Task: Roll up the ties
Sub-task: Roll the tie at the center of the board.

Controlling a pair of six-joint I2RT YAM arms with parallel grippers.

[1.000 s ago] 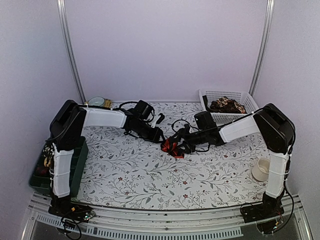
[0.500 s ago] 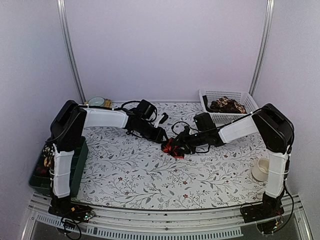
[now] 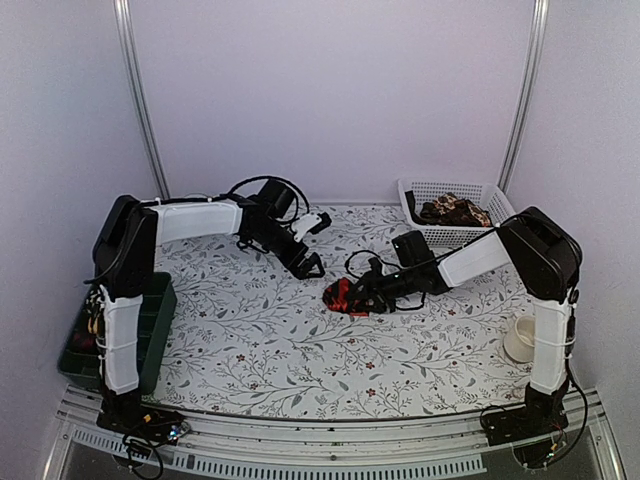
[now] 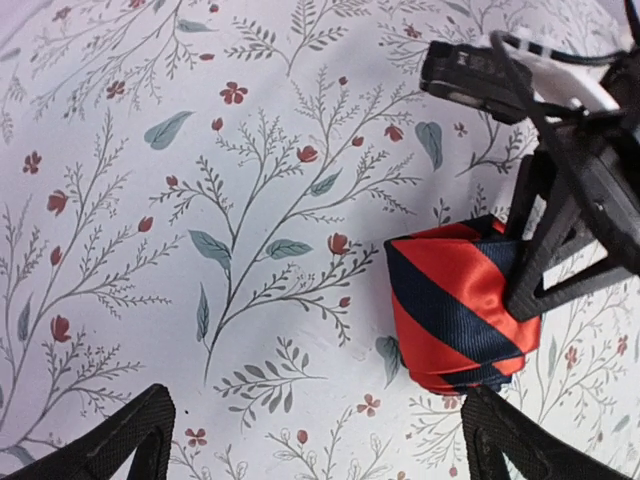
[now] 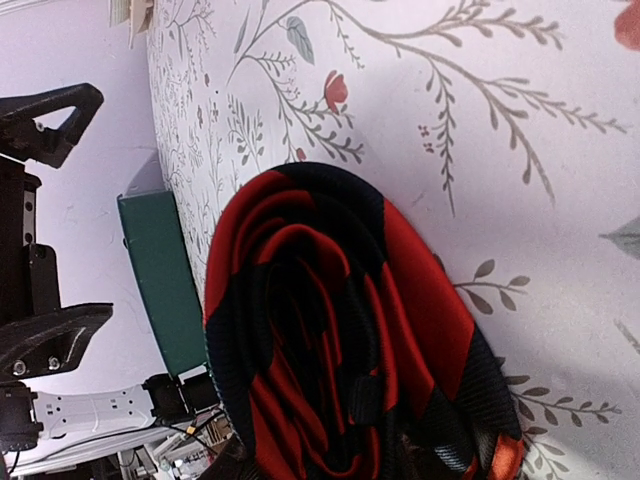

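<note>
Far right, white basket (image 3: 430,190) holds brown-patterned ties (image 3: 452,210); green bin (image 3: 155,312) left.

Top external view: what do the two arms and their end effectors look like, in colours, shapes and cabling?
Both the left arm and the right arm have white link shells between bulky black joint housings. The left end effector and right end effector are black, with truss-like triangular fingers. Loose black cables loop near the wrists.
</note>
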